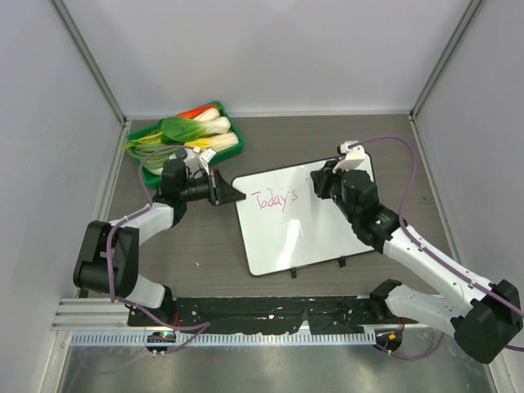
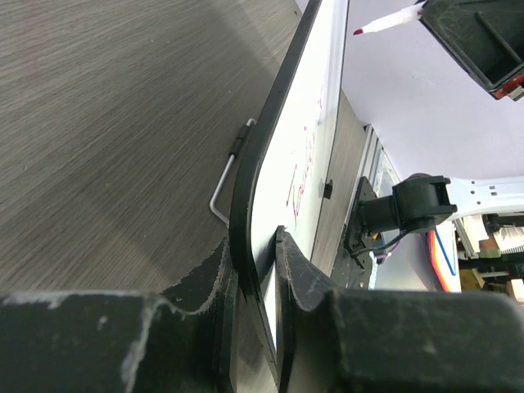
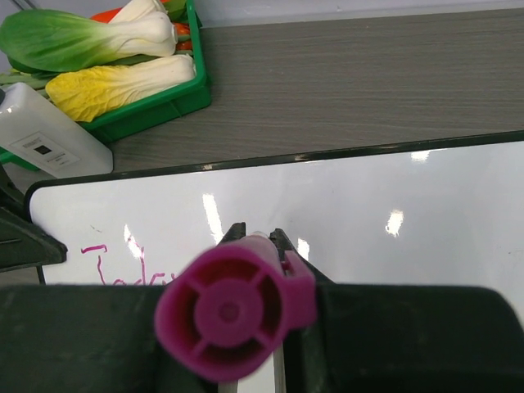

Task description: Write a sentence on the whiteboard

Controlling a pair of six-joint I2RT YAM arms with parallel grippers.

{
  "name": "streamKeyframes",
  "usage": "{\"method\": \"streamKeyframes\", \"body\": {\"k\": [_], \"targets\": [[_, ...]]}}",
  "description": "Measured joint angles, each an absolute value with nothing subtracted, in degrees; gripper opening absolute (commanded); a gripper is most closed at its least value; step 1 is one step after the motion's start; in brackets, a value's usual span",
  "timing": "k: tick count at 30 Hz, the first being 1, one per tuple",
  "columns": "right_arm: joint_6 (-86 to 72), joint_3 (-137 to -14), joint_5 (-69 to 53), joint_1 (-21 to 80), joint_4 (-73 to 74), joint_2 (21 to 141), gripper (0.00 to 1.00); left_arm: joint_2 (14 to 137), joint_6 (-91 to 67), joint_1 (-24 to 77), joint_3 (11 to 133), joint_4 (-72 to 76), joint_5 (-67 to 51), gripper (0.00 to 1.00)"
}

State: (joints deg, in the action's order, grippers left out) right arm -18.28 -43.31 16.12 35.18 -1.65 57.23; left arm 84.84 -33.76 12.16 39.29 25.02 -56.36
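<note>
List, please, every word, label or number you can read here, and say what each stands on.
"Today's": pink handwriting on the whiteboard; the right wrist view shows only its start, "Toda".
Label on the white box at the left of the right wrist view: print too small to read.
No other text is legible.

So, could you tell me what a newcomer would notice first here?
Probably the board in the middle, with pink "Today's" written near its far left corner. The left gripper clamps its left edge, and the right gripper holds a pink marker over its far right part. A green tray of vegetables sits at the far left.
</note>
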Motion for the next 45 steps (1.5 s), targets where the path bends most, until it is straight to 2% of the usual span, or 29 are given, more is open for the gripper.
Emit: {"method": "streamKeyframes", "body": {"k": [12, 45], "targets": [[-18.28, -43.51, 17.10, 35.20, -1.67, 60.60, 0.01, 84.84, -33.69, 12.16, 39.31, 24.97, -56.34, 0.00], [-18.33, -42.35, 15.05, 35.20, -0.40, 59.59, 0.01, 84.84, -33.52, 12.16, 39.31, 24.69, -56.36, 0.00]]}}
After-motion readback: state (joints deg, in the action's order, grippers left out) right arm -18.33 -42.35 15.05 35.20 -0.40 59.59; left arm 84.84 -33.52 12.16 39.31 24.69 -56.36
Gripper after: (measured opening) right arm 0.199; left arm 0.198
